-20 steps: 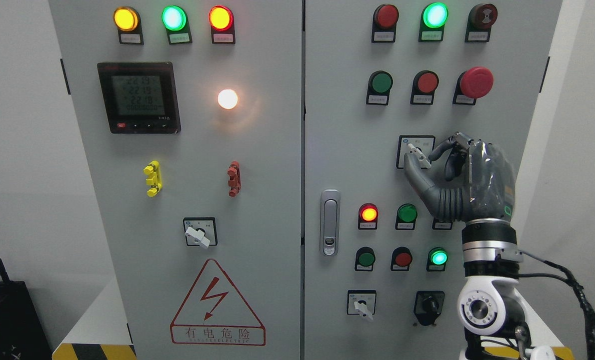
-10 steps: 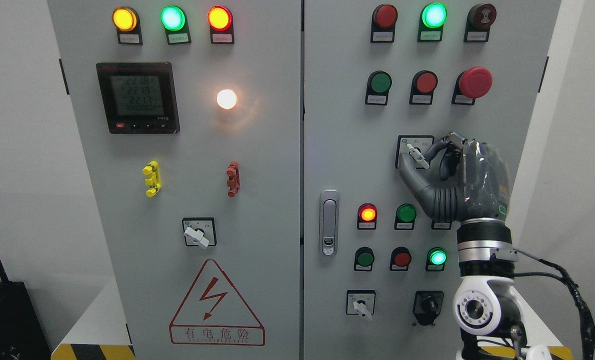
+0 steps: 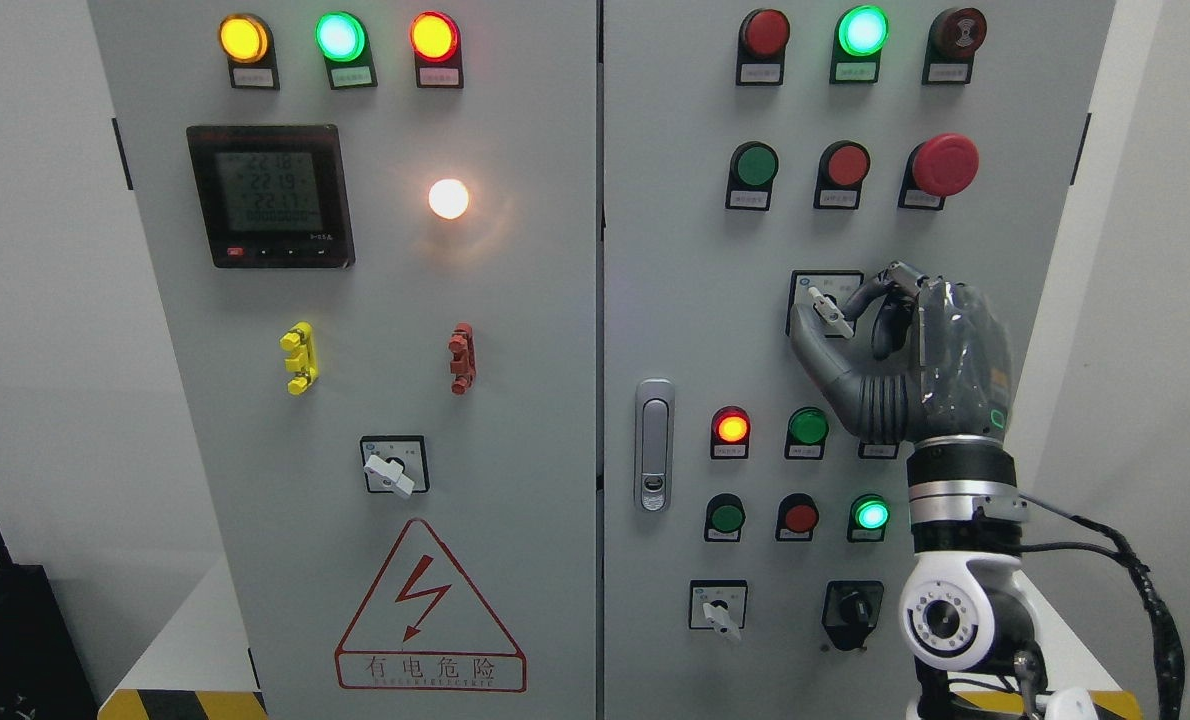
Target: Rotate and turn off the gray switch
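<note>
The gray switch (image 3: pixel 823 305) is a rotary selector with a pale lever on a square plate, mid-height on the right cabinet door (image 3: pixel 675 300). Its lever is slanted, upper end to the left and lower end to the right. My right hand (image 3: pixel 829 314) comes up from the lower right on a white and black forearm. The thumb (image 3: pixel 805 335) lies under the lever's left side and the index finger (image 3: pixel 863 293) curls onto it from the right, so the hand is shut on the lever. My left arm is out of view.
Around the switch are a red mushroom button (image 3: pixel 943 165), red and green push buttons (image 3: pixel 800 427), a black rotary knob (image 3: pixel 852 608) and a second selector (image 3: pixel 720 612). A door latch (image 3: pixel 655 445) sits at the door's left edge. The left door carries a meter (image 3: pixel 270 195).
My right hand has moved slightly left, its thumb and index finger still closed on the lever. The lever's slant looks about the same.
</note>
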Available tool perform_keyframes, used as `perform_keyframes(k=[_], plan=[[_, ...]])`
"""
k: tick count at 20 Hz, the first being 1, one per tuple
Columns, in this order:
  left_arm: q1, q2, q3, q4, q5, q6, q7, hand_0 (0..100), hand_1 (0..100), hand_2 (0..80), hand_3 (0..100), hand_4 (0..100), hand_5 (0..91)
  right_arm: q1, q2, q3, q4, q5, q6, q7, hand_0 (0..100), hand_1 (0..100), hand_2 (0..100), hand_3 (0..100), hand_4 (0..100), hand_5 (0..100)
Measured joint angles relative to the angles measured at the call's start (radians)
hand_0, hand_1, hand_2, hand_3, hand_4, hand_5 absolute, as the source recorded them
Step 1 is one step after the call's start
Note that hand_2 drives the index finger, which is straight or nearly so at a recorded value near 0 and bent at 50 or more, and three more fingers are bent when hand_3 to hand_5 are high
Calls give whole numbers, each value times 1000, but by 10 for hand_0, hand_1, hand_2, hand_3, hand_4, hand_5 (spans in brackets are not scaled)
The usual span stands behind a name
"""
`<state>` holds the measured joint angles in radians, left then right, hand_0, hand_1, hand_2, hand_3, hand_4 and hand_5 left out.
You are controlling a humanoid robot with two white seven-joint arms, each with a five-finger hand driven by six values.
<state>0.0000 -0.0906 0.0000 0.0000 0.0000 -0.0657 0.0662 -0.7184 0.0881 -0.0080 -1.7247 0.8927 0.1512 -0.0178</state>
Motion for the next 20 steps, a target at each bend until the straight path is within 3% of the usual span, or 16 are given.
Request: perform_keyframes(k=[6, 20], plan=[[0, 0, 0, 0, 0, 0, 0, 120, 389, 0, 0, 0, 0, -1, 0, 3, 0, 3, 1, 0, 362, 501, 676, 1000, 955, 1000], [0, 0, 0, 0, 0, 0, 0, 120, 389, 0, 0, 0, 0, -5, 0, 7, 1, 5, 1, -1, 431, 510, 687, 1000, 958, 1000]])
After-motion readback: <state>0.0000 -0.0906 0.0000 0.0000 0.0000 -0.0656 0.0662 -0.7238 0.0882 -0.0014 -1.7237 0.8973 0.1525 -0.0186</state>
